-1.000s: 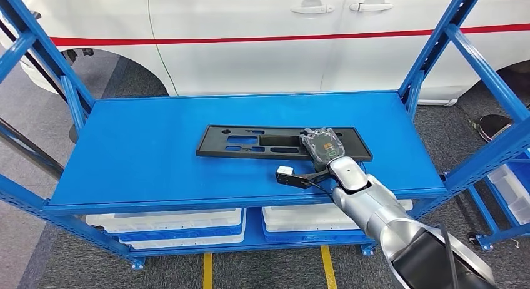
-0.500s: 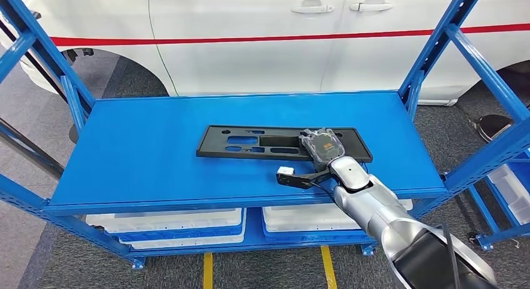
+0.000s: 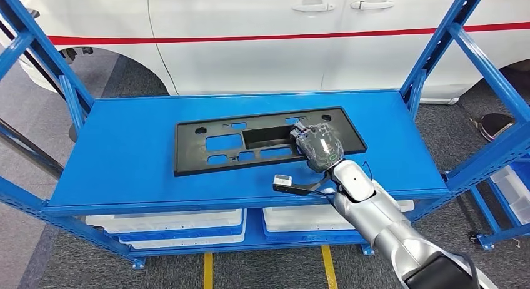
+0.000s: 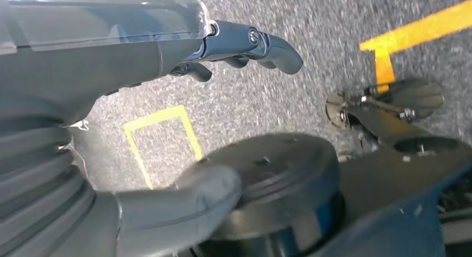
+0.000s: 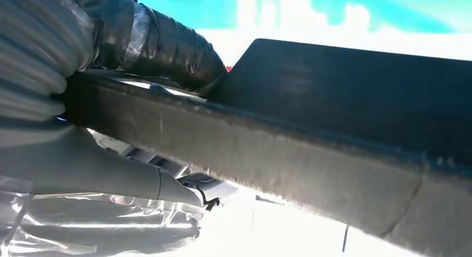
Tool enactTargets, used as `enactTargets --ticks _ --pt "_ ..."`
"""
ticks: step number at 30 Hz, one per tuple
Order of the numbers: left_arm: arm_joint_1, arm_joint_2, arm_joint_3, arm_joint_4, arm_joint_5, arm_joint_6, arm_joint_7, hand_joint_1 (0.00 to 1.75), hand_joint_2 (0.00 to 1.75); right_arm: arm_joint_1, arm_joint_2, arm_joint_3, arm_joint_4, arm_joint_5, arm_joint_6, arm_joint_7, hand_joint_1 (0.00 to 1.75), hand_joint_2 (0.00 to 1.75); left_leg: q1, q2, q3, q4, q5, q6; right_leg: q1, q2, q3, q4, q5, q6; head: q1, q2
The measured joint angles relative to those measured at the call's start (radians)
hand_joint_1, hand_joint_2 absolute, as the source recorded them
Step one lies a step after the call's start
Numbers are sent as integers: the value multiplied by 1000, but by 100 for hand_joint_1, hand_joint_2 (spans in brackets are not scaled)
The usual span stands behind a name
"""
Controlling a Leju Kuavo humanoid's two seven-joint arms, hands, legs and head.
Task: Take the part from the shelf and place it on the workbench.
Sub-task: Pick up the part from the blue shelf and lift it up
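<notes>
Gripping black part point(image 3: 250, 141), right hand point(image 3: 317, 146) over shelf point(image 3: 125, 157).

The right arm point(image 3: 375, 207) is showing as silver, rounded segments, widening into a black section nearest the camera, with a thin black cable running along it near the wrist. Beside that wrist a black bracket point(image 3: 297, 187) is sticking out sideways, carrying a small white block point(image 3: 282, 180), while the right hand point(image 3: 319, 146) beyond the wrist is appearing grey and dark under a clear plastic wrap. The left hand point(image 4: 100, 101) is showing a grey ribbed cover, a thick grey thumb and glossy dark fingers point(image 4: 261, 45).
</notes>
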Motion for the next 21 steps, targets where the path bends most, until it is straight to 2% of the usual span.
enactTargets --ticks 2,3,4,5,7,8,9,10,12,13,14,16,18,19,21 --pt "5 14 -10 -29 3 2 -4 0 175 18 -2 -30 -56 17 0 -12 175 175 2 2 2 -8 7 8 -2 0 0 1 0 6 0 0" --pt "4 17 -15 -39 6 2 -9 0 175 26 -4 -46 -83 29 -1 -21 175 175 5 3 5 -16 12 13 -2 0 -3 8 -8 9 0 0" --pt "3 19 -20 -44 9 3 -14 0 175 35 -6 -63 -109 43 -1 -34 175 175 8 5 6 -24 18 18 -1 0 -12 31 -29 11 0 0" --pt "3 20 -26 -49 12 3 -19 0 175 46 -7 -82 -137 60 -2 -47 175 175 11 7 7 -30 23 22 -1 -1 -28 72 -60 12 0 0" --pt "1 21 -39 -55 22 3 -26 0 175 74 -8 -118 -191 90 -2 -73 175 175 10 9 2 -30 26 24 -3 -1 -78 194 -129 15 0 0" --pt "0 21 -46 -56 28 3 -29 0 175 86 -7 -130 -211 100 -2 -82 175 175 10 9 -1 -29 27 23 -5 -1 -97 242 -146 16 1 0" --pt "-1 21 -52 -57 34 3 -31 0 175 96 -7 -138 -226 107 -2 -88 175 175 10 9 -4 -27 29 22 -7 -2 -102 262 -144 18 0 0" --pt "-2 22 -58 -59 40 4 -33 0 175 102 -7 -141 -237 109 -2 -90 175 175 11 10 -8 -24 30 20 -10 -2 -87 241 -123 19 1 0" --pt "-3 24 -67 -63 50 5 -38 0 175 105 -7 -146 -252 108 -2 -92 175 175 12 9 -17 -14 32 13 -15 -4 -22 125 -68 20 0 0" --pt "-3 26 -73 -66 55 6 -40 0 175 106 -7 -150 -260 104 -2 -97 175 175 12 9 -22 -9 33 7 -13 -3 7 71 -48 18 0 0" --pt "-4 29 -79 -68 59 6 -42 0 175 107 -7 -155 -266 98 -2 -105 175 175 11 8 -26 -5 36 0 -11 -2 23 37 -39 13 0 0" --pt "-7 34 -91 -71 70 5 -48 0 175 109 -7 -164 -275 82 -2 -126 175 175 9 7 -32 -4 45 -16 -4 1 21 25 -32 0 0 0" --pt "-22 31 -99 -52 95 -21 -59 0 175 110 -6 -168 -277 59 -2 -157 175 175 12 5 -41 0 44 -31 -6 -1 10 20 -20 -18 0 0" --pt "-41 21 -100 -19 108 -54 -71 0 175 108 -2 -169 -277 47 -2 -172 175 175 13 5 -52 18 23 -36 -7 -3 1 18 -11 -28 0 0" --pt "-95 -11 -96 78 123 -131 -100 0 175 105 12 -169 -276 36 -2 -183 175 175 17 5 -89 113 -58 -44 -5 -7 -22 16 10 -43 0 0"
